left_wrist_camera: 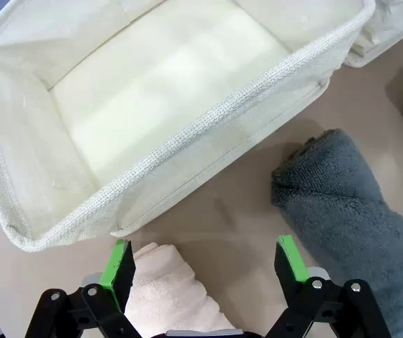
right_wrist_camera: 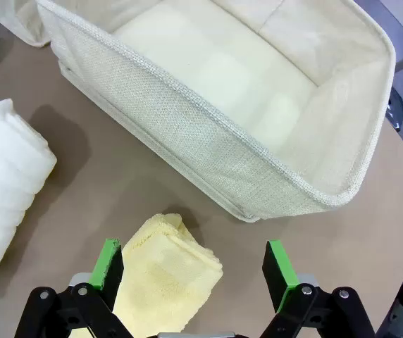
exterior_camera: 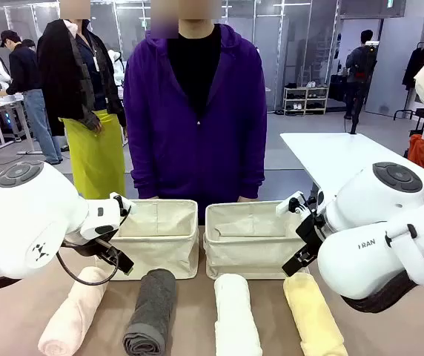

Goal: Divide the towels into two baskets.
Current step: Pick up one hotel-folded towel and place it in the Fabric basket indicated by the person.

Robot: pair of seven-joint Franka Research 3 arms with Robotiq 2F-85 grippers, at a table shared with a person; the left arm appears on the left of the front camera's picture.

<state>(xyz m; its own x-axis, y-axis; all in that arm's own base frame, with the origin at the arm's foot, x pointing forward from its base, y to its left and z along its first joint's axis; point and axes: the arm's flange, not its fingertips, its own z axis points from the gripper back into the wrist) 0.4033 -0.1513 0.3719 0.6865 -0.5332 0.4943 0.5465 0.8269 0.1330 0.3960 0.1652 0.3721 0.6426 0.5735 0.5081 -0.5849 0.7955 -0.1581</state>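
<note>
Well, 4 towels [exterior_camera: 151,311] outside 2 baskets [exterior_camera: 160,256]

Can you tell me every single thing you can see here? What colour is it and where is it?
towels: four, rolled, in a row on the near side of the table; from the robot's left: pink towel, grey towel, white towel, yellow towel
baskets: two, cream, side by side behind the towels; left basket, right basket; both empty
table: one, brown, under it all
white table: one, farther off at the right
person: one, purple hoodie, standing behind the baskets
arms: two, white; left arm, right arm
claws: two, black with green pads; left claw open over the pink towel's end, right claw open over the yellow towel's end
</note>
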